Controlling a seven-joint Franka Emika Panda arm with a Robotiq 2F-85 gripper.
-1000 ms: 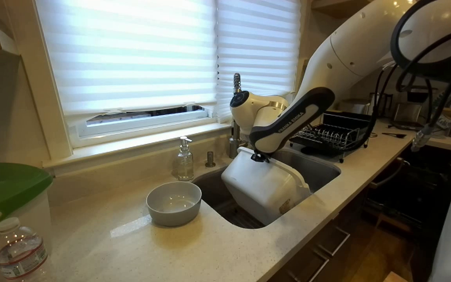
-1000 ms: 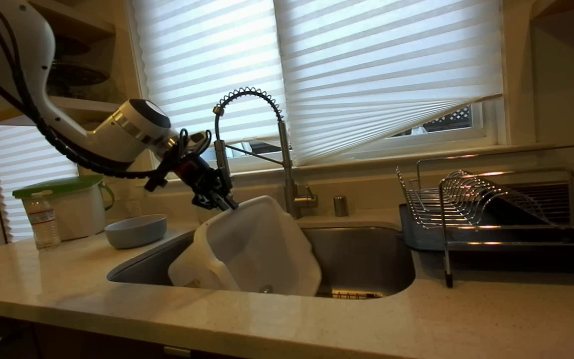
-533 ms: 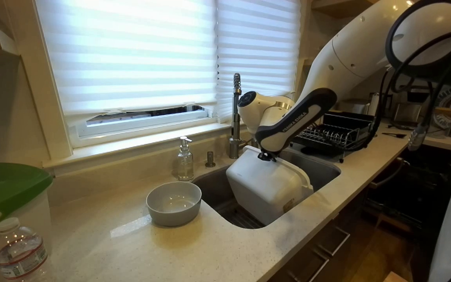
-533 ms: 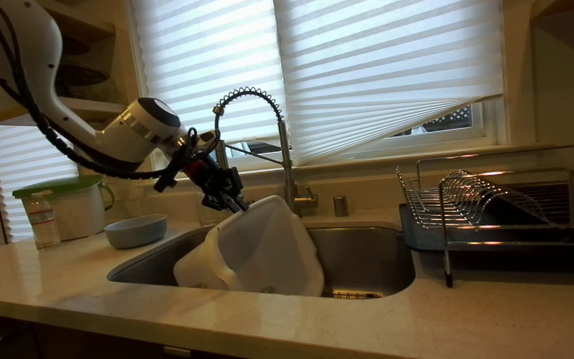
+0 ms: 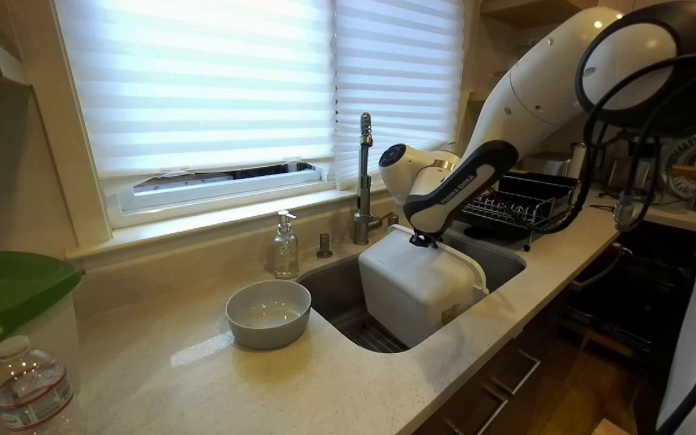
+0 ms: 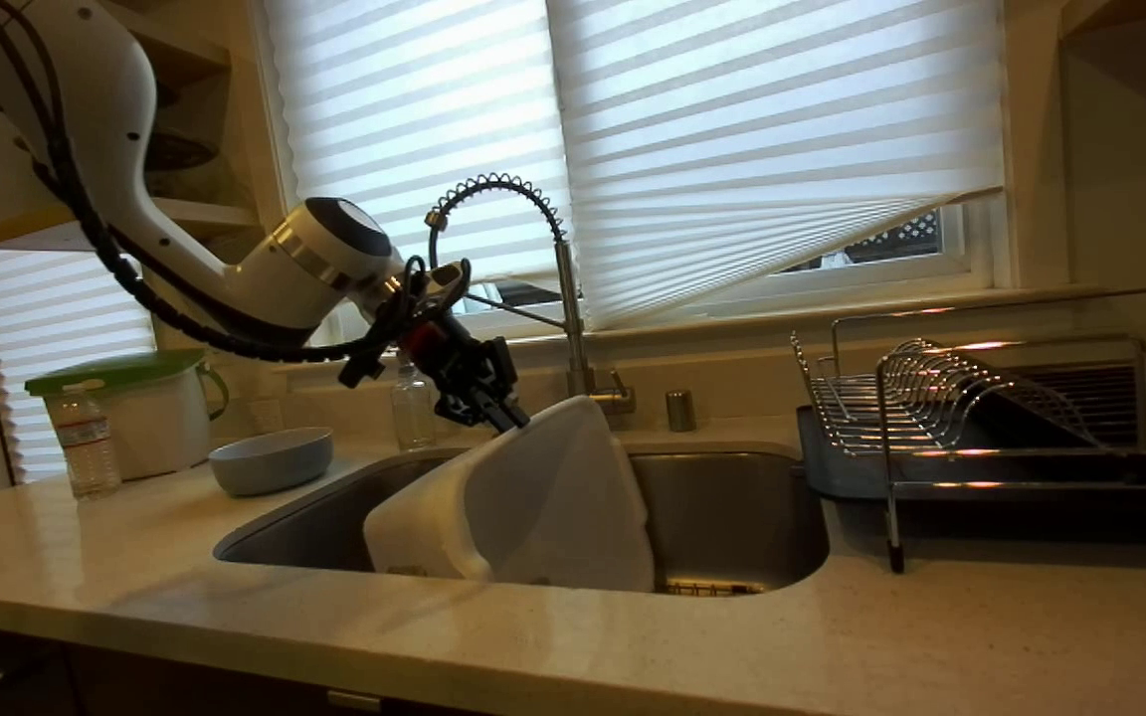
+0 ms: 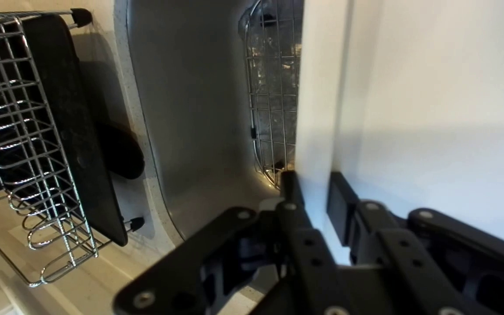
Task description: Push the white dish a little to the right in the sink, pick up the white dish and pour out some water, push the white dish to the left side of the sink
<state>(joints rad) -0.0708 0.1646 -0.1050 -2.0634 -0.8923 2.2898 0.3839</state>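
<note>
The white dish (image 5: pixel 414 284) is tipped steeply on its side inside the sink (image 5: pixel 333 290), its open face turned toward the dish rack. In an exterior view, part of its hollow interior shows, while the sink's front edge hides the lowest part of the dish (image 6: pixel 573 497). My gripper (image 6: pixel 518 426) comes down at a slant onto the raised rim. In the wrist view the dish's rim (image 7: pixel 320 109) runs between the two black fingers of the gripper (image 7: pixel 315 192), which is shut on it, one finger inside and one outside. No water stream can be made out.
Beside the sink stands a black dish rack (image 6: pixel 981 447) with chrome wires. The faucet (image 5: pixel 362 199) rises behind the dish. A wire grid (image 7: pixel 274 100) lies on the sink floor. A round bowl (image 5: pixel 268 314), soap dispenser (image 5: pixel 286 251) and water bottle (image 5: pixel 31 386) are on the counter.
Gripper and white dish have shifted together toward the dish rack. The dish has tipped further, so less of its interior faces the camera. The grip on the rim has stayed the same.
</note>
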